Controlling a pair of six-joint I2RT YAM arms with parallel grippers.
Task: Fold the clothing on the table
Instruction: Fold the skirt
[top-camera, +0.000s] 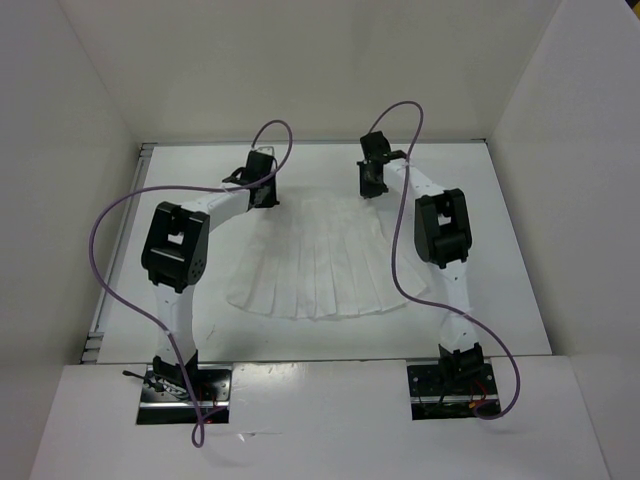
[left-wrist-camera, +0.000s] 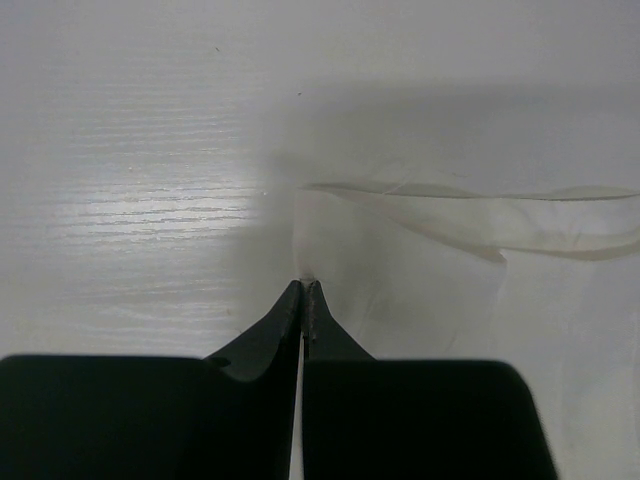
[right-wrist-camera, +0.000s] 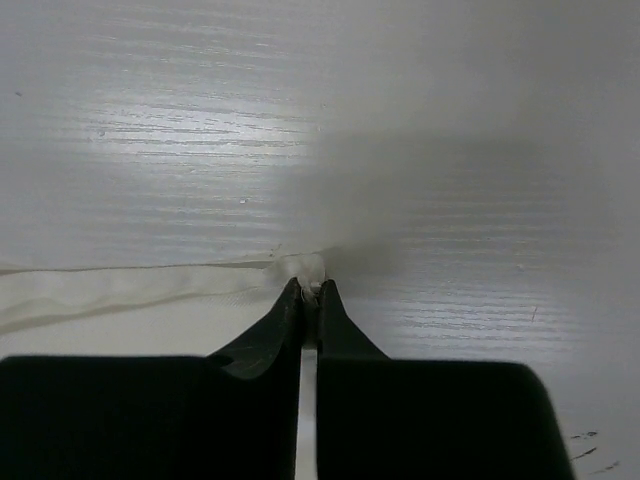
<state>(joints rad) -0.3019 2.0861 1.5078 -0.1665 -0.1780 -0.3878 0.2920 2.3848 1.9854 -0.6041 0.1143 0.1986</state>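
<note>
To fold well, both arms should lift just a little, keep level and pull together toward the wide hem, so the pleats lie neat. The white pleated skirt (top-camera: 315, 265) lies flat in the middle of the counter (top-camera: 500, 300). The left fingers (left-wrist-camera: 285, 320) are closed tight, pinching its far left corner. The right fingers (right-wrist-camera: 335, 320) are closed tight, pinching its far right corner.
</note>
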